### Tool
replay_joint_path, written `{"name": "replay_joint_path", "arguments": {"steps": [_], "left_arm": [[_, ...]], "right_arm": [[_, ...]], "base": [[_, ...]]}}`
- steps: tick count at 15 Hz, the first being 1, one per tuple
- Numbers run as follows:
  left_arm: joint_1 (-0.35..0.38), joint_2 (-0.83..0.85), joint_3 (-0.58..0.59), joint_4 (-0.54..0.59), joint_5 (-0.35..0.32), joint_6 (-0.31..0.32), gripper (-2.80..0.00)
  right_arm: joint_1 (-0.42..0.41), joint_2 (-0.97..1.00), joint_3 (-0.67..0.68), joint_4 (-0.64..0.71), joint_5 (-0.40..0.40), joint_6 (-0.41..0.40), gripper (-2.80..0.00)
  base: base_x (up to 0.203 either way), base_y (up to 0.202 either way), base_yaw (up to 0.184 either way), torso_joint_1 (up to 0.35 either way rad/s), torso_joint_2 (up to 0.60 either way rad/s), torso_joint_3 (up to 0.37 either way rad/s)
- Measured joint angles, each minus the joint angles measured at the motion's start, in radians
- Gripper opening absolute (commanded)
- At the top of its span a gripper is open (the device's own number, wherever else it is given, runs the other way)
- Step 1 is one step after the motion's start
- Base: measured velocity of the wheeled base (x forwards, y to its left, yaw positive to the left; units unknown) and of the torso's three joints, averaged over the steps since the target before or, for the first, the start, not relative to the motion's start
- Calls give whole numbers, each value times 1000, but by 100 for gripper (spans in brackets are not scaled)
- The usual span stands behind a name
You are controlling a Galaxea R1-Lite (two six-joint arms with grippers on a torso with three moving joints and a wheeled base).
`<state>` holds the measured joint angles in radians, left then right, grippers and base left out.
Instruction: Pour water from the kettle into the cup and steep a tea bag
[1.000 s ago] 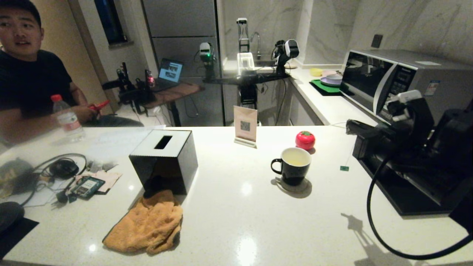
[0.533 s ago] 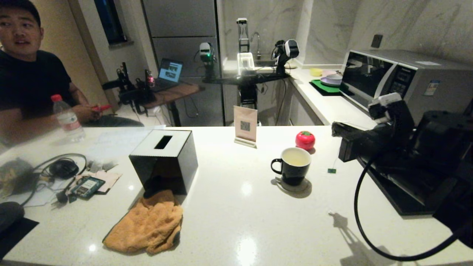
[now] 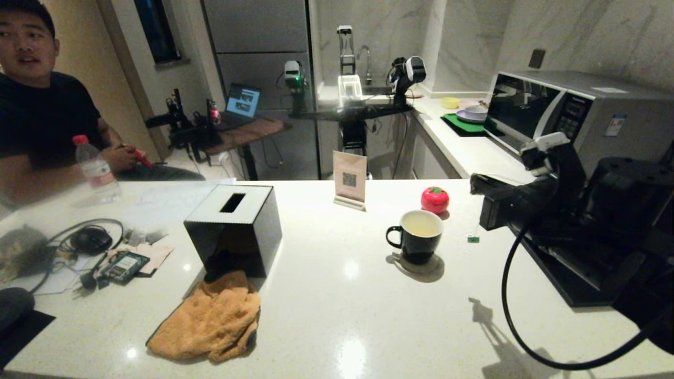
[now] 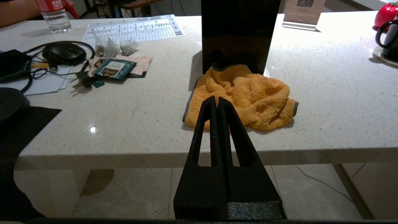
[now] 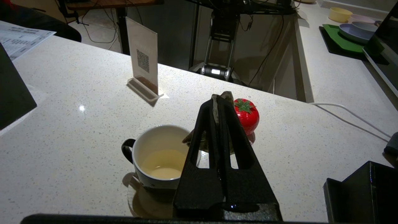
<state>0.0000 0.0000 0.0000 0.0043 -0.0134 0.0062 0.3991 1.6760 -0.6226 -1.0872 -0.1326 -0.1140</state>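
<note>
So the right hand (image 5: 221, 101) is clenched on the tea bag (image 5: 217, 107), pinching the greyish pouch right at its fingertips. The string hangs down with the little green tag (image 3: 473, 239) dangling just above the bench (image 3: 337, 316). The cup (image 3: 416, 239) sits toward the robot's left of that hand and lower, near but not under it yet, handle pointing left. There's already water (image 5: 163, 163) in it, pale yellowish, so pouring looks done. I'd say the bag needs carrying left over the rim, then lowering. A red tomato thing (image 3: 435, 199) sits just behind the cup. The left hand (image 4: 217, 104) is clenched on nothing, parked off the bench edge by an orange cloth (image 4: 245, 96).
</note>
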Motion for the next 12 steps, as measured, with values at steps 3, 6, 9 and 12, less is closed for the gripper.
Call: {"name": "replay_joint_path", "arguments": {"steps": [3,6,9,12], "left_arm": [[0,0,0,0,0,0,-280],[0,0,0,0,0,0,-280],[0,0,0,0,0,0,-280],[0,0,0,0,0,0,-280]], "right_arm": [[3,0,-6,0,0,0,-280],[4,8,-51,1,4,1,-280],[13,28,-108,7,4,2,-280],[32,48,-137,10,5,2,-280]], "base": [[0,0,0,0,0,0],[0,0,0,0,0,0],[0,0,0,0,0,0],[0,0,0,0,0,0]]}}
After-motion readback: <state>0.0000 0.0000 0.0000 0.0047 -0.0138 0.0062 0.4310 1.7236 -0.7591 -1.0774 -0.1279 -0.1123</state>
